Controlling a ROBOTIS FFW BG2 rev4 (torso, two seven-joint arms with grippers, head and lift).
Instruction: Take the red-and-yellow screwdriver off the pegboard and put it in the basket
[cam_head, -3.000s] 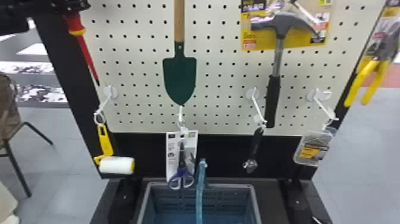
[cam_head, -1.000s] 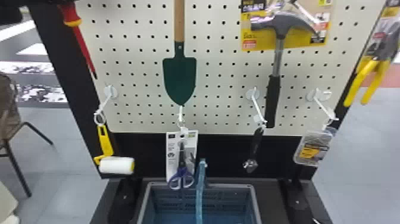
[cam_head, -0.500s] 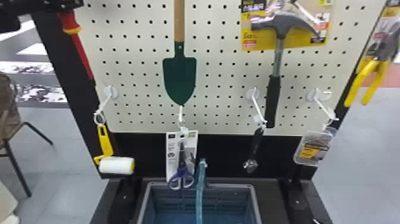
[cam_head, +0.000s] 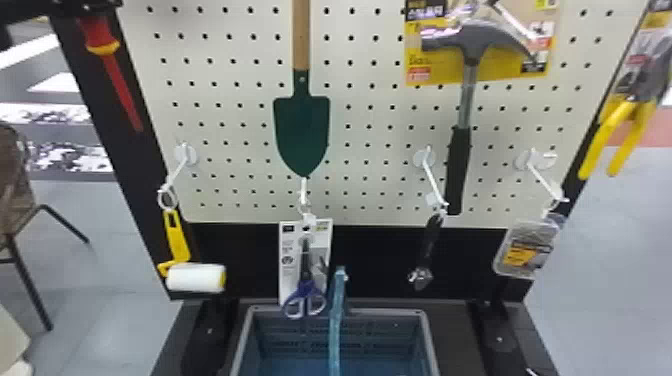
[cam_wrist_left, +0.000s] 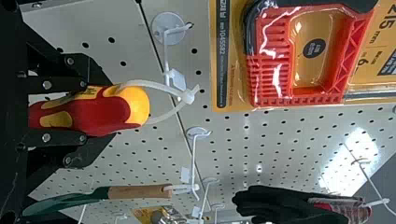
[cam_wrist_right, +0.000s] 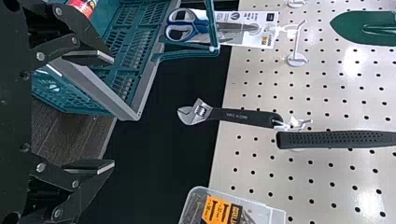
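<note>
Screwdriver shifted left, perhaps slightly; scissors card printed.

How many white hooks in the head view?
4, left to right: a hook holding the paint roller, one the scissors, one the wrench, one the plastic box. More may be hidden behind the hanging tools.
</note>
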